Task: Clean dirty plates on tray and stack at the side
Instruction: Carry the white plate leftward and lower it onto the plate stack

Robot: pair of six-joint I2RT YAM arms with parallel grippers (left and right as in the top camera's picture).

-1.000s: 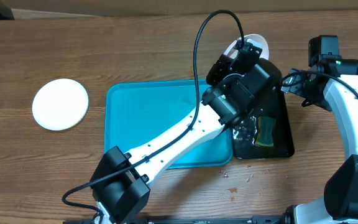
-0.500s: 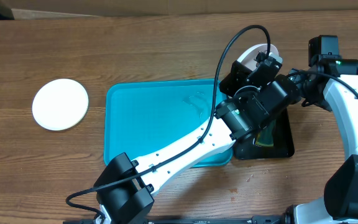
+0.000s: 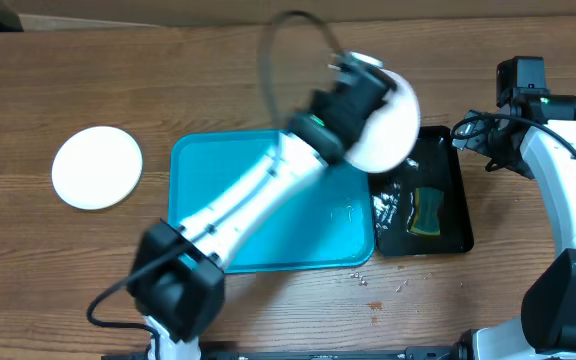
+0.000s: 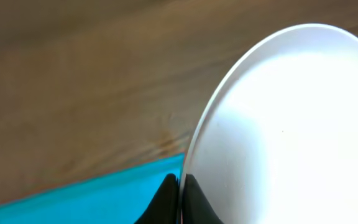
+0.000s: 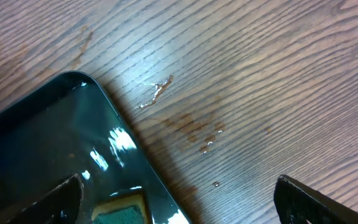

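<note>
Stacking looks in hand. Overhead: the left gripper (image 3: 360, 100) holds a round white plate (image 3: 388, 130) above the large turquoise plastic tray's (image 3: 208, 165) far corner; next it needs lowering onto the lone white plate (image 3: 97, 167) well left on the wooden table (image 3: 218, 70). Left wrist: jaws pinch its rim. Right wrist: the right gripper (image 5: 185, 202) gapes empty over wet wood beside a black tray (image 5: 42, 143).

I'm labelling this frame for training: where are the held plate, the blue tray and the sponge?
held plate (image 3: 388, 128): overhead view, its white face.
blue tray (image 3: 206, 175): overhead view, bare floor near its left edge.
sponge (image 3: 428, 210): overhead view, its middle.
</note>
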